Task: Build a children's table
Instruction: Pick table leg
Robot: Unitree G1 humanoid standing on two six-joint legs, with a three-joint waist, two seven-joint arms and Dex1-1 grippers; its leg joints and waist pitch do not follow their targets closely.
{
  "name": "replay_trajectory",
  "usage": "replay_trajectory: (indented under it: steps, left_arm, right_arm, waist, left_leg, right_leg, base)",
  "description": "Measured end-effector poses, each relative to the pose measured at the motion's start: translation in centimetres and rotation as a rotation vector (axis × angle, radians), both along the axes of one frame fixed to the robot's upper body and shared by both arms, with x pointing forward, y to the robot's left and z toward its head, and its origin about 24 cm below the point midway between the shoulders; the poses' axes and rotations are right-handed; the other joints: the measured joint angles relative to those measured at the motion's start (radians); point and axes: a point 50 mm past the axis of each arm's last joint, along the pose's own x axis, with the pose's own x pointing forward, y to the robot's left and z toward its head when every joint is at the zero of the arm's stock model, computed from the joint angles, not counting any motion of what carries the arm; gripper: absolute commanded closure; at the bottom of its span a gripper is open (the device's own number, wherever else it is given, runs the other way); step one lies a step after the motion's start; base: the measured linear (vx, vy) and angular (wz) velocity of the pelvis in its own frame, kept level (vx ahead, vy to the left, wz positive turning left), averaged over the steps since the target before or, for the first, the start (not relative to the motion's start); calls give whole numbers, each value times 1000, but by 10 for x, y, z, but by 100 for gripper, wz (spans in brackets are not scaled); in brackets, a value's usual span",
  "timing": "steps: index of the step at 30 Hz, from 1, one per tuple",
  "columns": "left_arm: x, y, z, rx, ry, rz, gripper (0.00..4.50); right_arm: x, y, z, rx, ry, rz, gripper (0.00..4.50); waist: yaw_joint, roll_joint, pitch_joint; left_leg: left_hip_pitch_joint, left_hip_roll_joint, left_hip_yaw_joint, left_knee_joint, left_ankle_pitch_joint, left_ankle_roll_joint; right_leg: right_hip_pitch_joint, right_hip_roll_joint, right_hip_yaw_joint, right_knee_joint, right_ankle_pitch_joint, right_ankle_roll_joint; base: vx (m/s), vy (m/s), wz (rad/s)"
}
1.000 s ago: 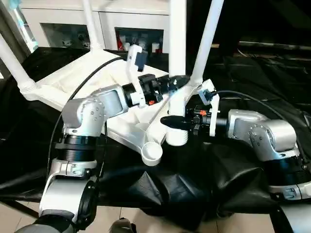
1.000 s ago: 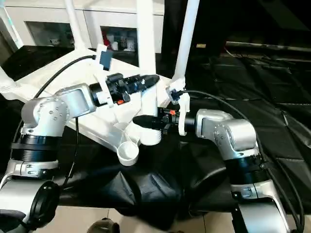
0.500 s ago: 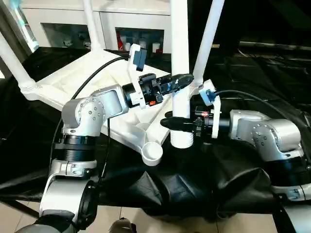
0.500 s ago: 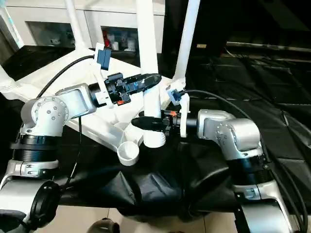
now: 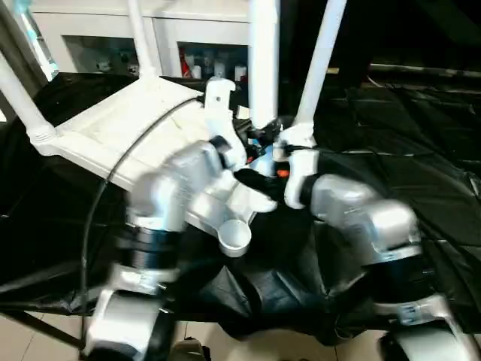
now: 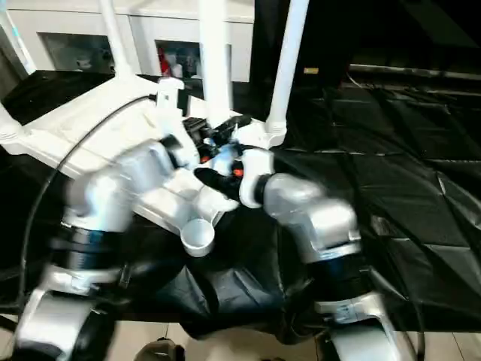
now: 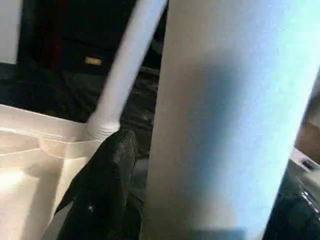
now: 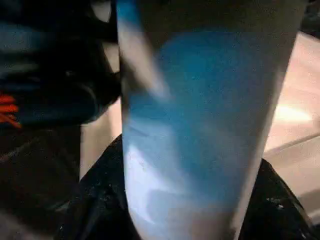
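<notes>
Two hands: my left hand and my right hand meet at the loose leg, near the front corner of the table top.
Loose leg: upright between both hands, its lower end hidden among them; I cannot tell whether it sits in anything.
Left hand: one black finger lies right beside the leg's tube; it seems to clasp the leg, though I cannot tell for sure.
Right hand: dark fingers show on both sides of the tube, so it pinches the loose leg.
Table top: upside down on the black-covered worktop, ribbed side up, mostly to my left of both hands.
Fitted legs: three stand in corner sockets, the nearest one just beyond my right hand.
Empty socket: at the near corner, below and just in front of my hands.
Cabinet: white, with glass doors, behind the worktop.
</notes>
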Motion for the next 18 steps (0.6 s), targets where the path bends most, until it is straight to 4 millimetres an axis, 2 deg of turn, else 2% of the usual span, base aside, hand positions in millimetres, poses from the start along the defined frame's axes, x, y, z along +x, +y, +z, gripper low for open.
replay_trajectory:
  steps: [2,4,8,12,14,18]
  left_arm:
    - [1,-1,0,-9,7,43,190]
    - [2,0,0,-11,13,90,225]
    - [4,2,0,-8,21,151,251]
    - [4,3,1,-22,13,157,256]
    - [3,3,2,-19,-2,137,257]
    - [2,13,3,4,-24,67,258]
  right_arm:
    - [1,3,0,-15,-12,-29,254]
    - [1,5,-1,-22,-17,-51,254]
    - [1,9,-1,-39,-27,-67,254]
    - [1,11,0,-50,-51,-71,254]
    - [-1,10,1,-43,-59,-64,198]
    - [-5,2,3,-10,-34,20,175]
  waist:
    - [-1,0,0]
    - [-2,0,0]
    - [-2,0,0]
    - [-3,0,0]
    - [-2,0,0]
    - [-3,0,0]
  left_leg:
    - [0,0,0,0,0,0]
    - [0,0,0,0,0,0]
    - [0,0,0,-1,0,0]
    - [0,0,0,-2,0,0]
    - [0,0,0,-2,0,0]
    - [0,0,0,-3,0,0]
  right_leg:
    - [0,0,0,0,0,0]
    - [0,0,0,0,0,0]
    - [0,0,0,-1,0,1]
    - [0,0,0,-2,0,1]
    - [0,0,0,-2,0,1]
    - [0,0,0,-2,0,1]
  base:
    - [0,0,0]
    - [0,0,0]
    - [0,0,0]
    - [0,0,0]
    - [0,0,0]
    - [0,0,0]
